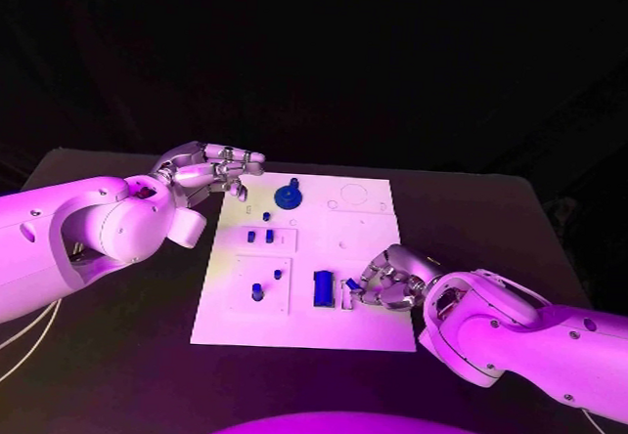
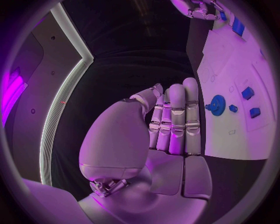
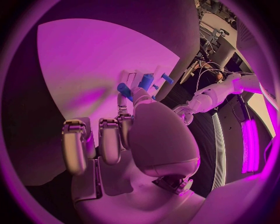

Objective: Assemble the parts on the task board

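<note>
The white, flat, rectangular task board (image 1: 305, 324) was laid on the dark matte bench (image 1: 95, 362). A round, toothed blue gear (image 1: 289, 196) was seated near the board's far edge, two small blue blocks (image 1: 261, 237) were set in a recessed panel below it, and an upright rectangular blue block (image 1: 322, 286) was placed toward the near edge. The left robot hand (image 1: 211, 168), of smooth silver segments, was held beside the board's far left corner, its fingers (image 2: 175, 116) kept straight and together, with nothing grasped. The right robot hand (image 1: 390, 278) was lowered onto the board's right side, a small blue peg (image 1: 353, 284) pinched at its fingertips (image 3: 125, 95).
</note>
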